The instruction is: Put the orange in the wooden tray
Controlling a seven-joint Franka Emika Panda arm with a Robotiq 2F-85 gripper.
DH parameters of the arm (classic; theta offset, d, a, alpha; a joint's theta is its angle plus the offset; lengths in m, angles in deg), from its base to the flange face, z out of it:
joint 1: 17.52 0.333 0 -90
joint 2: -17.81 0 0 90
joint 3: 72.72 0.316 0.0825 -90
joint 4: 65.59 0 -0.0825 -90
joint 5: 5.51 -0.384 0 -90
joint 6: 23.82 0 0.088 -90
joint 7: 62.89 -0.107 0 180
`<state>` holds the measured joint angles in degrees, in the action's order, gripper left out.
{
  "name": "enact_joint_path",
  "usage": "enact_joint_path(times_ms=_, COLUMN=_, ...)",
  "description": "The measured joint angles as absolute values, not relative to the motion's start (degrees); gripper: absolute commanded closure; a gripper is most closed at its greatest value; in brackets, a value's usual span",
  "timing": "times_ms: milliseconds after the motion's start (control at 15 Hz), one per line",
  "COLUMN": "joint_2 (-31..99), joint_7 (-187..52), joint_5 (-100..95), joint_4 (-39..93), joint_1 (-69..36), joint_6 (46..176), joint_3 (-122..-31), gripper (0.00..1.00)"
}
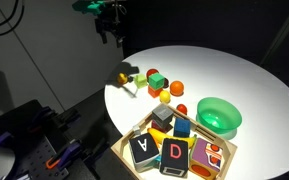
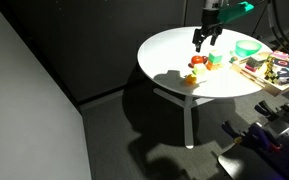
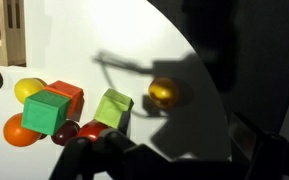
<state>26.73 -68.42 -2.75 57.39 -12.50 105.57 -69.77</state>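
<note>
- Nothing done: orange (image 1: 176,90) sits on tabletop (image 1: 246,78) among small blocks (image 1: 153,84), near tray (image 1: 122,150), outside it.
- Jaws open, empty, hanging above the blocks.
- I have reach, grasp, carry, drop left.

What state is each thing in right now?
gripper: open, empty, above the table
orange: on the table, outside the wooden tray
wooden tray: holds letter blocks, no orange
green bowl: upright, looks empty
</note>
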Motion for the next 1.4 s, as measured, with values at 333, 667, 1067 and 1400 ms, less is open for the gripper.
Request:
enact_joint_path(times_ms=333, joint_2=26.89, joint_7=-68.42, joint_5=-2.75, joint_4=57.4, joint_1=-12.5, joint_6=105.57, joint_3=-69.77, gripper=0.0)
enact_joint_path(times_ms=667, joint_2=26.92, joint_7=-68.42, joint_5=-2.75, joint_4=57.4, joint_1=-12.5, joint_6=105.57, joint_3=-69.77, gripper=0.0)
enact_joint_path(times_ms=1067, joint_2=26.96, joint_7=-68.42, joint_5=-2.75, joint_4=57.4, joint_1=-12.5, joint_6=105.57, joint_3=-69.77, gripper=0.0)
enact_joint_path(times_ms=1400, joint_2=28.03, joint_7=-68.42, joint_5=-2.75, joint_4=57.39, joint_1=-12.51, joint_6=105.57, joint_3=-69.81, gripper=0.0)
